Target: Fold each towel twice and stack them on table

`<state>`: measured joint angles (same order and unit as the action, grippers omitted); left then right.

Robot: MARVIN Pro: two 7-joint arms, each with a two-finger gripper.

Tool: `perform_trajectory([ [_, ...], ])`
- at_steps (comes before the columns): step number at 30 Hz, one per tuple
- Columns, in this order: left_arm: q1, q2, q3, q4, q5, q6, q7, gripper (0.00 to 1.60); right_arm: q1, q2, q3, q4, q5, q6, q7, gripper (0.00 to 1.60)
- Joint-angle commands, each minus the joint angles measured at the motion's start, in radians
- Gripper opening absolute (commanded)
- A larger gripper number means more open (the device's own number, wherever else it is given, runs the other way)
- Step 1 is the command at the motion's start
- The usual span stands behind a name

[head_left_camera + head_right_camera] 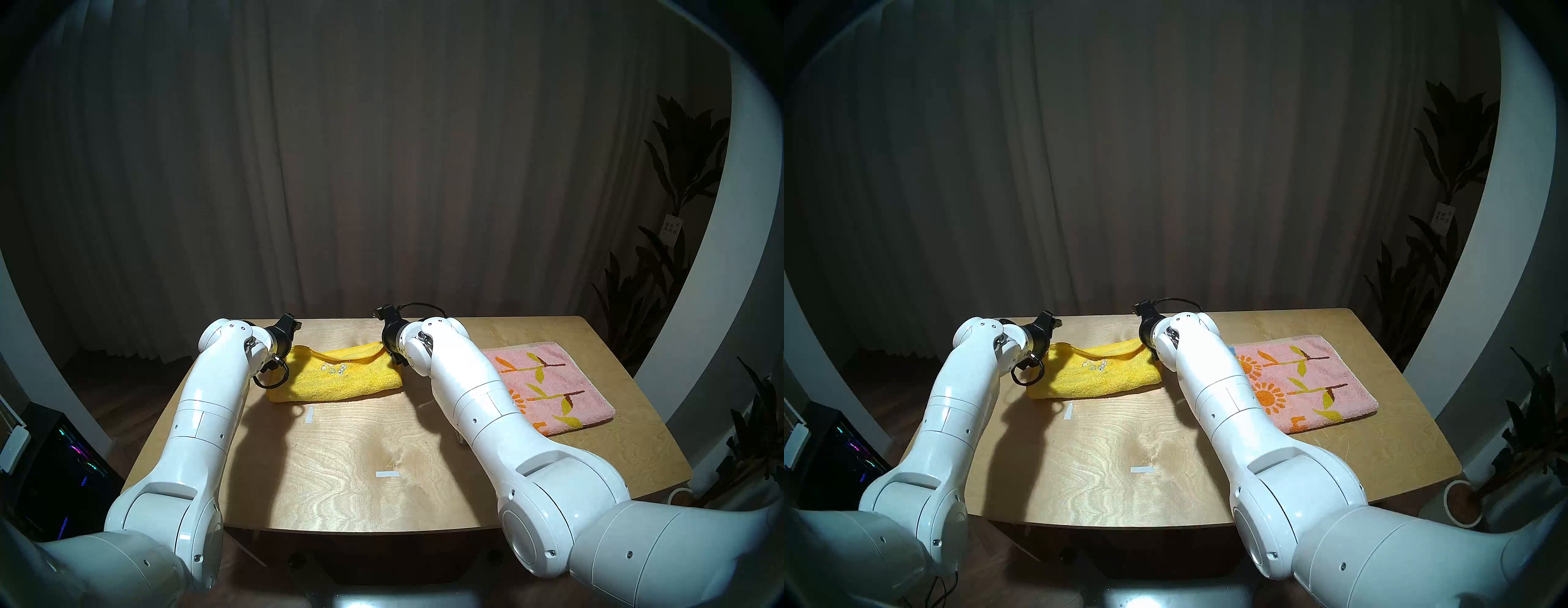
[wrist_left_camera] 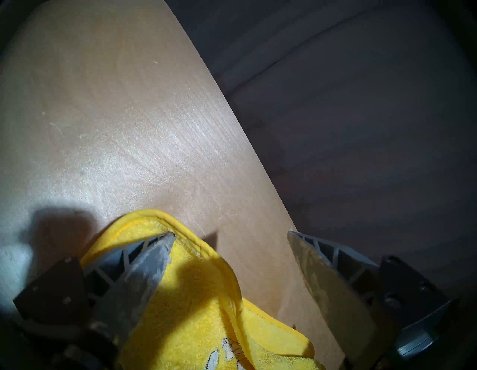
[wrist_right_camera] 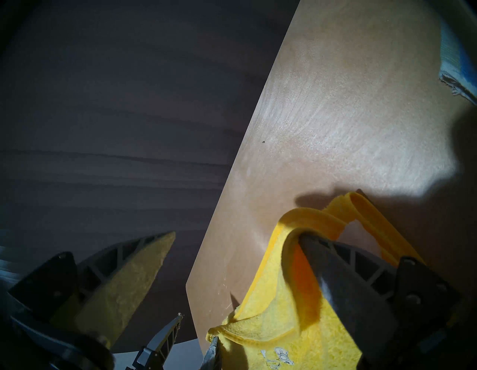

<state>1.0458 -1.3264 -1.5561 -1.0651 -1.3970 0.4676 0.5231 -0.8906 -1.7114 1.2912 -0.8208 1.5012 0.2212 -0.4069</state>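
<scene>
My left gripper (image 2: 229,233) and right gripper (image 3: 237,233) both gape wide, gripping nothing; one finger of each sits at a far corner of the half-folded yellow towel (image 1: 335,375) (just released?). Pink towel (image 1: 551,386) lies flat right, table (image 1: 339,467).

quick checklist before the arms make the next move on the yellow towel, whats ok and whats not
1. Left gripper jaws apart: ok, open, one finger at the yellow towel.
2. Right gripper jaws apart: ok, open, one finger at a towel corner.
3. Cloth free of the fingers: not ok on the right; that fold is right by the finger.
4. First fold done: ok, the towel lies doubled, its far hem uneven.
5. Pink towel folded: cannot tell, it lies flat to the right, apart from the yellow one.
6. Bare table near the robot for folding: ok.
</scene>
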Motion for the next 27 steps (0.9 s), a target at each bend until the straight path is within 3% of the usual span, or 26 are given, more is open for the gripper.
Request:
perform_trajectory([
  [1,-0.070,-0.003,0.003,0.010,-0.004,-0.001,-0.068,1.54,0.059,-0.004,0.013,-0.010,0.004,-0.010,0.060,1.60],
  [2,-0.072,-0.003,0.003,0.013,-0.003,-0.001,-0.074,1.60,0.062,-0.002,0.015,-0.008,0.003,-0.011,0.065,1.60],
  [16,-0.067,0.010,0.005,0.025,0.017,-0.006,-0.107,1.60,0.143,0.005,0.009,0.107,-0.017,0.008,0.082,1.60],
  [24,-0.047,0.015,-0.005,0.017,0.017,-0.009,-0.095,1.60,0.177,-0.008,0.001,0.167,-0.018,0.050,0.007,1.60],
  [27,-0.037,0.020,-0.012,-0.005,0.016,-0.004,-0.092,1.60,0.204,-0.005,-0.016,0.163,-0.032,0.082,-0.064,1.60],
])
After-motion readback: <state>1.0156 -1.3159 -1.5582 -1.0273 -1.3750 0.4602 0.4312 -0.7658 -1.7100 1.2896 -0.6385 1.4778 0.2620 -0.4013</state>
